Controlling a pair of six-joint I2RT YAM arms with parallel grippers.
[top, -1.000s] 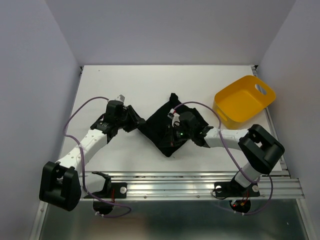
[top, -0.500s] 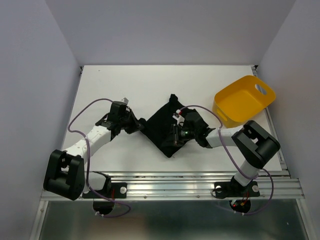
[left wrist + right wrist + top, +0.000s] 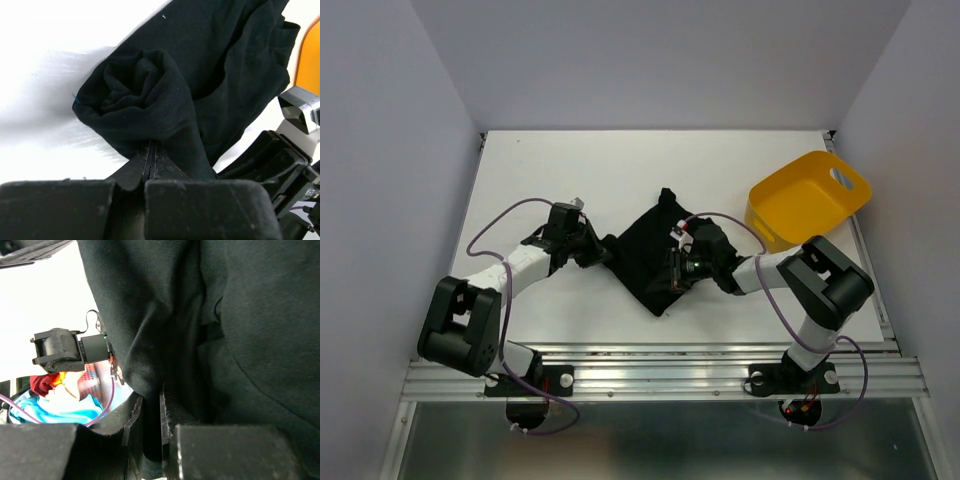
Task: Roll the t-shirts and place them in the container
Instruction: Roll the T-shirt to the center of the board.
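A black t-shirt lies in a diamond-shaped bundle at the table's middle. My left gripper is at its left corner, shut on a rolled fold of the cloth; the jaws meet with cloth pinched at their tips. My right gripper is low on the shirt's right side, shut on a hanging fold of the black cloth, which fills the narrow gap between its fingers. The shirt's far corner points toward the back.
A yellow plastic tub stands at the right, close behind the right arm. The right arm's purple cable loops over the shirt's right edge. The table's metal front rail runs below the arms.
My left arm has drawn in, its gripper shifting slightly right along the shirt's left corner. My right gripper has crept a little right and down on the cloth. The shirt's outline is nearly unchanged.
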